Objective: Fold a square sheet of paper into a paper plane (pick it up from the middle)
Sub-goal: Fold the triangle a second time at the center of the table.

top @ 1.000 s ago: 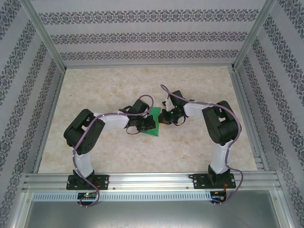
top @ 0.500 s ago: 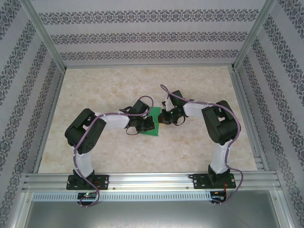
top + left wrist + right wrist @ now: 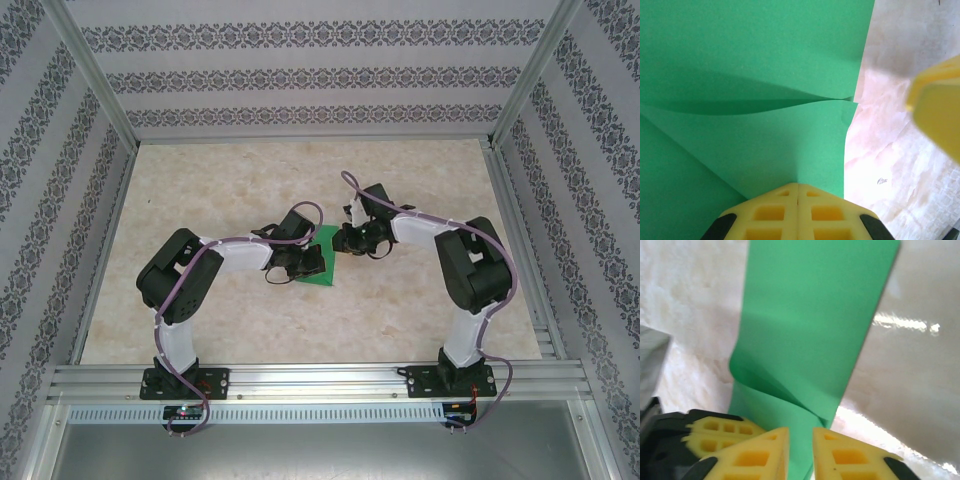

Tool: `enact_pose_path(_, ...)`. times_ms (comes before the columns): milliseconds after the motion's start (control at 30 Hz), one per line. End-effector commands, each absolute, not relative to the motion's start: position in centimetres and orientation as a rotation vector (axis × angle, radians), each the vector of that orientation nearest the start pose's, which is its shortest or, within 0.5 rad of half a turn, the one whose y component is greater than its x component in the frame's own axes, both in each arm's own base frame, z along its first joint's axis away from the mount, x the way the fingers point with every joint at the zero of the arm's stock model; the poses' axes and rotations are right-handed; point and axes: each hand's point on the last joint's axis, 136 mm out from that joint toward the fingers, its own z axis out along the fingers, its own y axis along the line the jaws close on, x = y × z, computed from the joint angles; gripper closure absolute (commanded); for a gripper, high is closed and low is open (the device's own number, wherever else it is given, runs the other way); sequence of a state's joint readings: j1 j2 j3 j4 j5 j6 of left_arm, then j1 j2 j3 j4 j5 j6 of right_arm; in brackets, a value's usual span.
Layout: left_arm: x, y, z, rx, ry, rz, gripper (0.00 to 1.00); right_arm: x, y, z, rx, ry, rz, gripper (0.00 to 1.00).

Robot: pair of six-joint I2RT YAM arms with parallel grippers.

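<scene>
1. The left gripper (image 3: pixel 798 212) has its fingers clenched together, pinching the square sheet of paper (image 3: pixel 750 75).
2. The right gripper (image 3: pixel 801 442) holds its fingers slightly parted. The green sheet runs loose through the gap, not gripped.
3. The sheet, creased and partly lifted, sits near the middle of the table (image 3: pixel 220 190), between both grippers.

The left arm (image 3: pixel 185 280) is bending at the elbow and reaching inward, and the left gripper (image 3: pixel 798 186) is pressing its fingers flush together. The right arm (image 3: pixel 470 270) is mirroring it from the other side, with the right gripper (image 3: pixel 801 432) holding its fingers slightly apart, a narrow gap showing between them.
</scene>
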State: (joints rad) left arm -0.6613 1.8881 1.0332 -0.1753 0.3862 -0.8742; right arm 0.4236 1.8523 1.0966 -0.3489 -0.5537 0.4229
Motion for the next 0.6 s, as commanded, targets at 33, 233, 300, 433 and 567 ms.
enact_pose_path(33,29.0,-29.7,-0.5,-0.244,2.951,-0.836,0.94,33.2,26.0,5.3,-0.237,2.766,1.000,0.87)
enact_pose_path(233,28.9,-29.6,-0.6,-0.243,2.957,-0.831,0.94,32.5,27.3,3.9,-0.262,2.801,1.030,0.95)
enact_pose_path(300,28.9,-29.5,-0.6,-0.244,2.957,-0.829,0.95,32.6,27.5,3.4,-0.266,2.811,1.035,0.95)
enact_pose_path(433,29.0,-29.6,-0.6,-0.247,2.954,-0.833,0.95,32.7,27.6,2.5,-0.261,2.832,1.025,0.95)
enact_pose_path(567,29.2,-29.8,-0.1,-0.237,2.942,-0.849,0.95,32.5,26.5,0.6,-0.226,2.898,0.954,0.95)
